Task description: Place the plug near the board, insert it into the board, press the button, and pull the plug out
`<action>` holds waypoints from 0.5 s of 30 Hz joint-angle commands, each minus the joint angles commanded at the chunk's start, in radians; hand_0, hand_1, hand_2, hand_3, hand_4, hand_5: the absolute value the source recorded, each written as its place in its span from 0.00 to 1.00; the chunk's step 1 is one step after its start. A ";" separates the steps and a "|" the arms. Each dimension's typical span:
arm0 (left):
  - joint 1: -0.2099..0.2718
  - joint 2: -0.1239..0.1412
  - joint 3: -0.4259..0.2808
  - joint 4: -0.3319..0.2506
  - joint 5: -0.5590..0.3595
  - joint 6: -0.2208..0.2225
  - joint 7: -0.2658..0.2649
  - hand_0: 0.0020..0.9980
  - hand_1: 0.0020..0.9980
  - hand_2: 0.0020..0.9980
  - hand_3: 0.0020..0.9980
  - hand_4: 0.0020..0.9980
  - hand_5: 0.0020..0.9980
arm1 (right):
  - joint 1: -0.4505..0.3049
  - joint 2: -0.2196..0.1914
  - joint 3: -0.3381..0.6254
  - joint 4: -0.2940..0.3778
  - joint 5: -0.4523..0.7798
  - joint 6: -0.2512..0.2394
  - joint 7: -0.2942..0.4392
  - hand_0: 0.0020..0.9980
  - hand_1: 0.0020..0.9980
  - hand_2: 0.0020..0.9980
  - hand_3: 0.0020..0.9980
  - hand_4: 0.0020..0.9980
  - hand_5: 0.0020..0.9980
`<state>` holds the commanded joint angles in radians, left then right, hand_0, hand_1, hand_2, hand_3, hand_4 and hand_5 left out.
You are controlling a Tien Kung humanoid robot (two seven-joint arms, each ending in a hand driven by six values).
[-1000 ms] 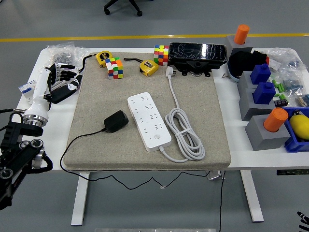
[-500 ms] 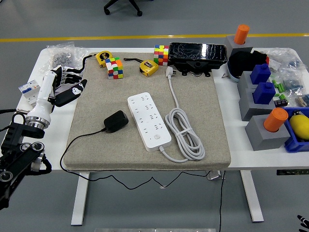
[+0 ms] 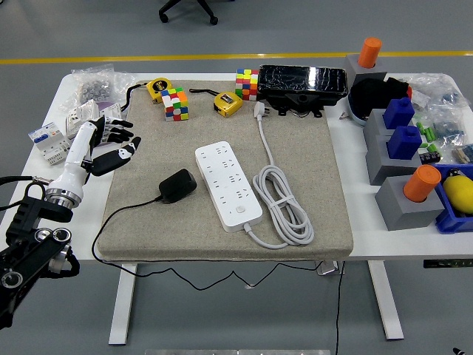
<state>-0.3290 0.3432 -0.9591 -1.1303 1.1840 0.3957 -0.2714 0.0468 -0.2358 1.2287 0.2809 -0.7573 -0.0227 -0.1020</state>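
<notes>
A black plug adapter (image 3: pixel 177 186) lies on the grey mat (image 3: pixel 148 229), its thin black cable trailing left and off the front edge. Just right of it lies the white power strip (image 3: pixel 228 185), angled, with a button near its front end (image 3: pixel 240 210) and its own white cord coiled (image 3: pixel 284 206) to the right. My left hand (image 3: pixel 111 144) hovers over the mat's left edge, fingers spread and empty, up and to the left of the plug. My right hand is out of view.
Two colour cubes (image 3: pixel 176 103) (image 3: pixel 247 83), two yellow tape measures (image 3: pixel 228 103), and a black box (image 3: pixel 303 83) sit along the mat's back. Grey blocks with blue and orange pegs (image 3: pixel 405 159) stand at the right. Bags of small parts (image 3: pixel 92 83) lie back left.
My left hand has moved right and toward the mat, from over the bare table onto the mat's left edge. The plug and power strip have not moved.
</notes>
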 joint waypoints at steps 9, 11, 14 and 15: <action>0.043 -0.002 -0.012 -0.001 0.008 -0.004 0.006 0.54 0.52 0.51 0.56 0.72 0.18 | -0.023 0.005 -0.004 -0.008 0.006 0.004 -0.001 0.53 0.63 0.62 0.55 0.89 0.41; 0.050 -0.006 -0.013 0.000 0.010 -0.005 0.008 0.54 0.52 0.51 0.56 0.72 0.18 | -0.030 0.004 0.001 -0.011 0.004 0.004 -0.001 0.53 0.63 0.62 0.55 0.89 0.41; 0.066 -0.010 -0.002 0.002 0.010 -0.007 0.010 0.54 0.52 0.51 0.56 0.72 0.18 | -0.048 0.005 0.025 -0.015 -0.003 0.004 -0.002 0.53 0.63 0.62 0.55 0.89 0.41; 0.071 -0.011 0.002 0.004 0.012 -0.008 0.012 0.54 0.52 0.51 0.56 0.72 0.18 | -0.054 0.006 0.035 -0.015 -0.006 0.003 -0.002 0.53 0.63 0.62 0.55 0.89 0.41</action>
<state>-0.2584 0.3318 -0.9573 -1.1262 1.1963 0.3877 -0.2591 -0.0069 -0.2300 1.2639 0.2655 -0.7632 -0.0198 -0.1041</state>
